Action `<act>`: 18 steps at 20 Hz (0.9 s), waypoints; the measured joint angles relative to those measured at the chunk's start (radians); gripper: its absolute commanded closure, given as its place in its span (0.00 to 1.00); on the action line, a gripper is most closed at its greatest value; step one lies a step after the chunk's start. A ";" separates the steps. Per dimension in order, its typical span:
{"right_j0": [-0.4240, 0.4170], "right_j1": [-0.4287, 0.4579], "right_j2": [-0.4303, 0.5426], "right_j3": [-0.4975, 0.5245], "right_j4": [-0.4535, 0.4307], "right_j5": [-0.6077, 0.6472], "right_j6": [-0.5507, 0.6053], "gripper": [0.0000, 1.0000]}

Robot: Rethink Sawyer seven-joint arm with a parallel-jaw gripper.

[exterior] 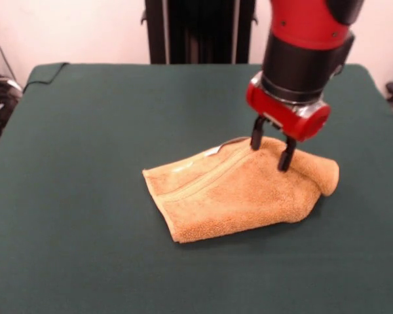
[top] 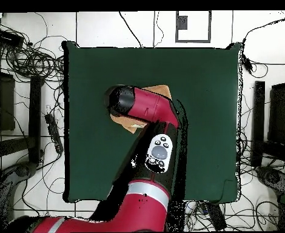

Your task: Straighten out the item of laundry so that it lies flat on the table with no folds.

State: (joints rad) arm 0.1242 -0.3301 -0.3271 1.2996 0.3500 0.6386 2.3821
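Observation:
The orange-tan towel (exterior: 239,190) lies folded over on the dark green table (exterior: 85,196), right of the middle in the front view. A woven band runs across its left part and its right end is rolled into a bulge. My gripper (exterior: 271,154) hangs straight down over the towel's far right part, fingers apart, tips a little above the cloth. In the overhead view the arm covers most of the towel (top: 162,90); only small bits show beside it, and the gripper itself is hidden.
The robot's black pedestal (exterior: 200,29) stands at the table's far side. Cables and dark equipment (top: 23,60) lie on the floor around the table (top: 211,121).

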 measured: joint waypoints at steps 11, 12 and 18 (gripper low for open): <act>-0.014 0.006 0.015 0.016 -0.020 -0.070 0.000 0.00; -0.014 0.006 0.015 0.017 -0.023 -0.070 0.000 0.00; -0.008 0.006 0.015 0.027 -0.047 -0.070 0.000 0.00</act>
State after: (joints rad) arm 0.1162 -0.3245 -0.3120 1.3266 0.3033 0.5683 2.3821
